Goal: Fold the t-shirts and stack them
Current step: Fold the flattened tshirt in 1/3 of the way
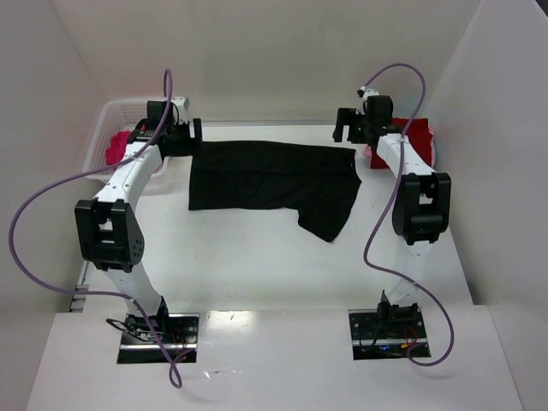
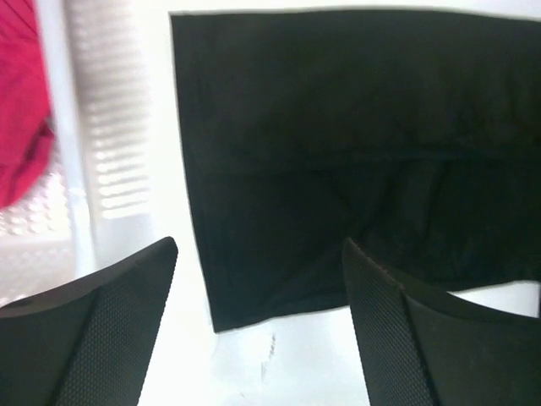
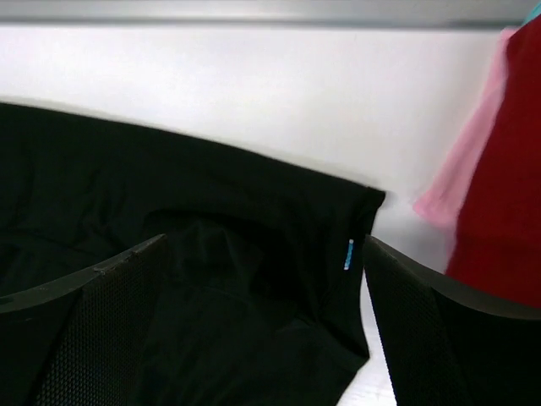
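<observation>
Lying beneath left claw, black t-shirt

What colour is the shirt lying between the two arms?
The shirt is black, clearest in the top external view.

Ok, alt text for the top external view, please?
A black t-shirt lies partly folded across the far middle of the white table, the left gripper near its far left corner and the right gripper near its far right corner. A magenta shirt sits in a white mesh basket at far left; a dark red shirt lies at far right.
</observation>
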Robot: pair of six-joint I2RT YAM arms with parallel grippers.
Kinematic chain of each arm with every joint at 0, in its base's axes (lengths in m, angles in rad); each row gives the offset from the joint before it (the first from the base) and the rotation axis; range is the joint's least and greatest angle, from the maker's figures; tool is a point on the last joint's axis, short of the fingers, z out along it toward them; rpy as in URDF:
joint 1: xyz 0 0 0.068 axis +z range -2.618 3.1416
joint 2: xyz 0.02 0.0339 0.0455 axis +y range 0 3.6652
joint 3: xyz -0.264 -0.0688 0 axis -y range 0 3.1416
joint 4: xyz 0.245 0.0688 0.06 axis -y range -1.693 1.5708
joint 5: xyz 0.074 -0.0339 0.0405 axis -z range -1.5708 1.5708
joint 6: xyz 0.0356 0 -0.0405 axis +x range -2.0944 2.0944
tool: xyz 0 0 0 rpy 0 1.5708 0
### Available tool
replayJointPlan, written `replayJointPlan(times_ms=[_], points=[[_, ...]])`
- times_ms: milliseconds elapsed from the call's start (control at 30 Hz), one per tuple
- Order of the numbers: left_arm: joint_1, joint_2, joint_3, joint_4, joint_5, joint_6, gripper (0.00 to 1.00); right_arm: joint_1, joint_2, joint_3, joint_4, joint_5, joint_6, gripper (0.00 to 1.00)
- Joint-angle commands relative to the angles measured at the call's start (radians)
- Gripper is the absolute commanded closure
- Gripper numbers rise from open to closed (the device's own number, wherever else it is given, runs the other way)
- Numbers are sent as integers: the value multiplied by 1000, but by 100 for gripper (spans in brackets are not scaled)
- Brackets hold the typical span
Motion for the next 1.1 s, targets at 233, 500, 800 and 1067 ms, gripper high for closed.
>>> replayJointPlan(times_ms=[233, 500, 800, 1067], points=[[-6, -56, -123, 107, 119, -26, 8, 6, 175, 51, 27, -128, 8, 0], [-27, 94, -68, 193, 128, -60, 10, 25, 229, 87, 18, -148, 8, 11], [-119, 285, 41, 309, 174, -6, 18, 34, 229, 87, 59, -168, 8, 13], [-153, 348, 15, 442, 193, -44, 19, 34, 239, 97, 59, -168, -1, 22]])
